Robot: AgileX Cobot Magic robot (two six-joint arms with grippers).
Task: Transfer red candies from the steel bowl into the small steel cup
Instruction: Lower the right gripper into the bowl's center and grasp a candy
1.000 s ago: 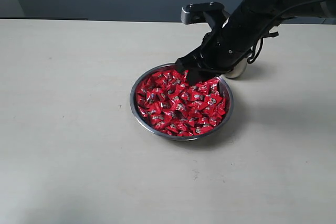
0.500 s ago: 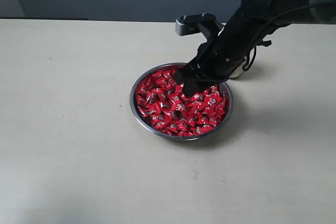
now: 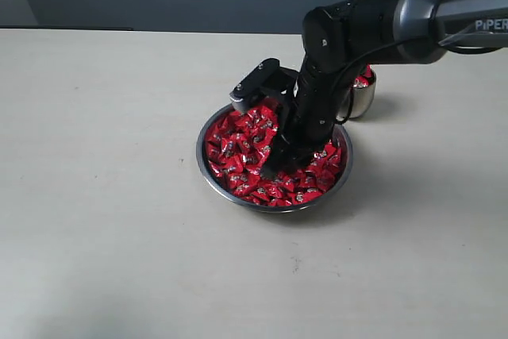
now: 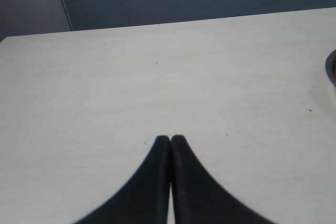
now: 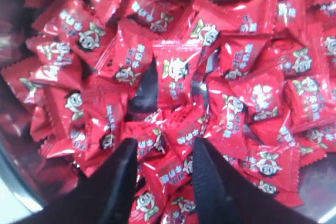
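Right gripper [image 3: 271,167], jaws apart, which I have just lowered toward the red candies in the steel bowl [image 3: 199,153], apparently poised for another pick.

The red candies [image 5: 176,72] are showing shiny wrappers with white-and-dark marks. The steel bowl [image 3: 200,156] is gleaming silver.

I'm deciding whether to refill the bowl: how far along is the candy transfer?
Done: red shows at the mouth of the small steel cup, so some candies seem to be in. In hand: the right gripper, jaws open, is coming down just above the red candies in the steel bowl, none pinched yet. The left gripper sits shut over the table. Left: the bowl looks full, so most remains.
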